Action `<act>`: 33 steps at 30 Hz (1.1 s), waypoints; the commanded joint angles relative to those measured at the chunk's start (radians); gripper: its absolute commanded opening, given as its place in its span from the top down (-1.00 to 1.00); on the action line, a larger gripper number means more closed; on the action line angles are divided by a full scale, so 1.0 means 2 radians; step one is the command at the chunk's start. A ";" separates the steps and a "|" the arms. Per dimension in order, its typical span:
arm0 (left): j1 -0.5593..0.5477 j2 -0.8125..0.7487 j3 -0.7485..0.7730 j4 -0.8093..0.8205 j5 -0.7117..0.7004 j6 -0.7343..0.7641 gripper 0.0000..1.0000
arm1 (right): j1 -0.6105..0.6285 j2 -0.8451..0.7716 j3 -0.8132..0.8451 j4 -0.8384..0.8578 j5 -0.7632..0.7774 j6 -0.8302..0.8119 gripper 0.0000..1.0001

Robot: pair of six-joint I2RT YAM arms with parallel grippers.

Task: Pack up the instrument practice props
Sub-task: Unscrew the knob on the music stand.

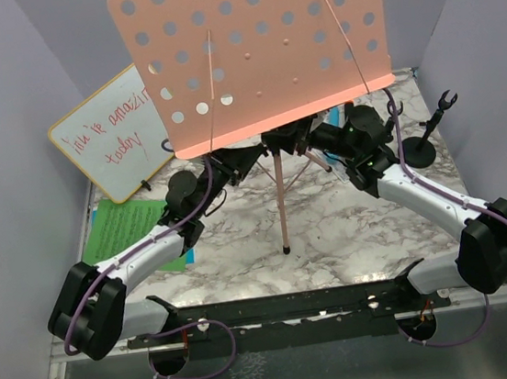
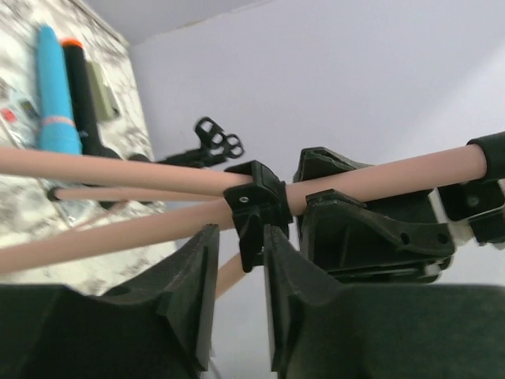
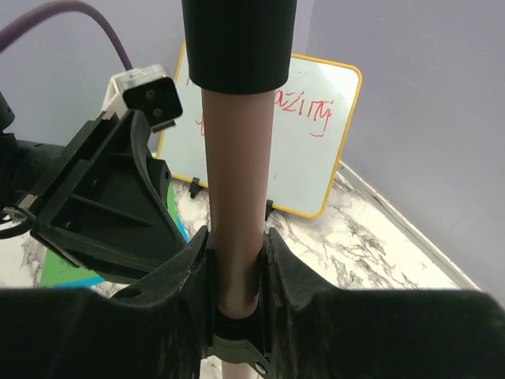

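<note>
- The worktop (image 1: 350,224) carries everything. The pink music holder (image 1: 254,41) stands at its middle on its tripod, with the perforated tray tilted up and leaving both wrists in view from above.
- The yellow-framed whiteboard (image 1: 113,137) leans at the back left and is not part of the packing. The green music sheet (image 1: 129,228) lies flat under the left arm.
- A round-based mic holder (image 1: 420,149) stands at the right rear, well apart from the tripod.
- The pole (image 3: 237,197) is grasped by the right pincer (image 3: 237,241), both fingers pressed flat against it just under the black sleeve.
- The left pincer (image 2: 241,233) is released. Its jaws stand narrowly apart on either side of the tab of the black collar (image 2: 254,193), where the legs (image 2: 95,170) meet the pole, and a gap shows on one side of the tab.
- The blue microphone (image 2: 55,87) and the black microphone (image 2: 79,87) lie side by side on the worktop beyond the legs.
- The step in hand looks like folding the stand:
  - Keep the right grip firm and the pole upright so the top-heavy tray cannot swing.
  - Centre the left jaws on the tab before closing.
  - Work the collar along the pole's own line, not across it.
  - Watch that the folding legs do not sweep the microphones.
</note>
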 commanded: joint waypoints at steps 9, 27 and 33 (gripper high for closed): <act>0.014 -0.083 -0.034 -0.025 0.003 0.427 -0.06 | 0.002 0.020 -0.022 -0.114 -0.020 -0.012 0.98; 0.007 -0.095 -0.047 0.001 0.169 0.995 -0.37 | 0.002 0.014 -0.028 -0.113 -0.036 -0.022 0.98; -0.020 -0.077 -0.022 -0.004 0.148 1.140 -0.38 | 0.002 0.017 -0.024 -0.117 -0.048 -0.025 0.98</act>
